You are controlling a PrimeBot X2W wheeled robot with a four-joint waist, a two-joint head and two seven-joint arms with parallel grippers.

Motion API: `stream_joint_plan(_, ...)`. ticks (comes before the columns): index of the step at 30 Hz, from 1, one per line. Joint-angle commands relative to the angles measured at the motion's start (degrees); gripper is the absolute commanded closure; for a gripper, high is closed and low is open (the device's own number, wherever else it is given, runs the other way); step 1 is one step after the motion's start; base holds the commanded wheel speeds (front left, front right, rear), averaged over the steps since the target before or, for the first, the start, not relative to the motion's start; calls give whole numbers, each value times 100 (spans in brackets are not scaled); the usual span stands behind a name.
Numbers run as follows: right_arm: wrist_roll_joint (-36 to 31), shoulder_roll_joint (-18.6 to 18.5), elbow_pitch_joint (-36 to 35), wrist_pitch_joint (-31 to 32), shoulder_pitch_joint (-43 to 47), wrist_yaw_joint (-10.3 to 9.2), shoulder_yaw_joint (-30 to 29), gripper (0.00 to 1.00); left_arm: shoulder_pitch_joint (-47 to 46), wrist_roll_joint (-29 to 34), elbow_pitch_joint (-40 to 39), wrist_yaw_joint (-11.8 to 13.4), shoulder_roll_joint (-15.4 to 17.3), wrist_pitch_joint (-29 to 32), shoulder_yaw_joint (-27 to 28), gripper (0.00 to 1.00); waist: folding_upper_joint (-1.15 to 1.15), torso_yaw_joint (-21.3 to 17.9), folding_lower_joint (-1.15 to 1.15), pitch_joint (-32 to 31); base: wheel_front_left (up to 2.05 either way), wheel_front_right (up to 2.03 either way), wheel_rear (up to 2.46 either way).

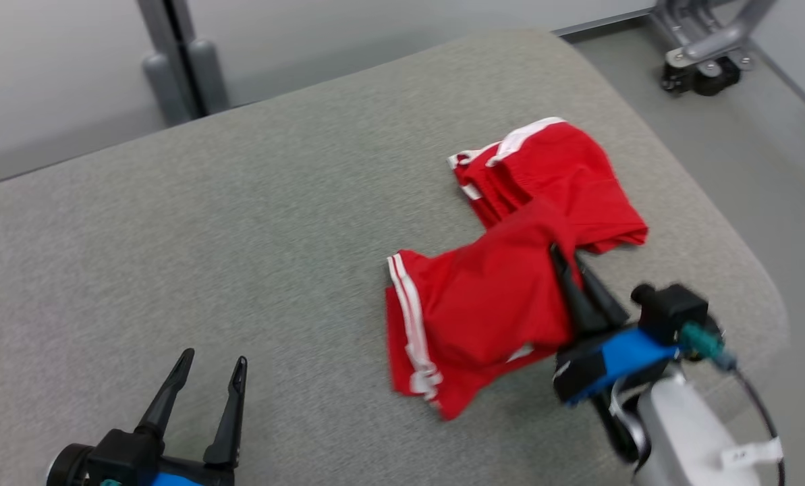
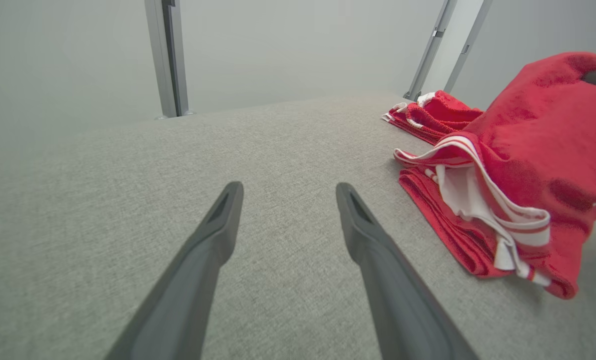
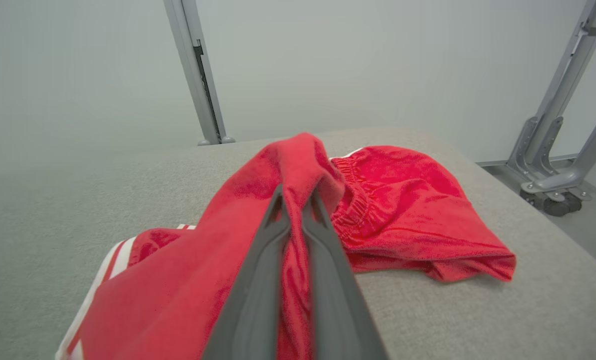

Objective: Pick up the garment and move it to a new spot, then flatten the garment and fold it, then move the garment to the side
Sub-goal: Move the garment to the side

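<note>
The garment is a pair of red shorts with white stripes, folded in layers and partly lifted over the right half of the grey padded table, with a second folded red garment behind it. My right gripper is shut on the garment's right end and holds that end raised above the table. In the left wrist view the lifted part of the garment bulges up at the right. My left gripper stands open low at the table's near left, nothing between its fingers, well apart from the cloth.
The table's rounded right edge lies close beside the garments, with floor beyond. A grey wheeled metal stand is on the floor at the far right. A vertical grey post rises behind the table.
</note>
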Motion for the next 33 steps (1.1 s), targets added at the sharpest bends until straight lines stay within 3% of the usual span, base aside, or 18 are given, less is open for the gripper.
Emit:
stream_joint_plan(1,-335,-15,167,-15,-401,1,-220,100,-71,-55,-25,11,129,-11,15,0,0,346,0,253,0,0,0)
stream_joint_plan(7,-1779,-23,436,414,-1398,0,-1652,100,-192,-257,-88,11,411,-12,-49,0,0,942,0,565,0,0,0)
stream_joint_plan(15,-3526,-30,20,1109,-1784,-1,-3781,100,-418,-463,-119,11,714,-11,-107,0,0,1543,0,939,0,0,0)
stream_joint_plan(16,-3684,-32,-59,1158,-1755,-1,-4033,62,-446,-491,-113,11,748,-12,-116,0,0,1604,0,972,0,0,0)
stream_joint_plan(17,-3882,-24,-166,1181,-1712,0,-4272,16,-478,-506,-105,11,780,-11,-109,0,0,1655,0,1005,0,0,0)
stream_joint_plan(18,-4071,-29,-285,1166,-1670,-1,-4556,0,-517,-533,-107,11,803,-12,-109,0,0,1701,0,1036,0,0,0)
stream_joint_plan(23,-4361,-10,-347,846,-1717,0,-5268,0,-559,-594,-75,11,854,-11,-36,0,0,1800,0,1064,0,0,0)
stream_joint_plan(33,-3890,-16,1114,9,-1761,0,-4747,0,-516,-550,35,11,726,-12,97,0,0,1848,0,811,0,0,0)
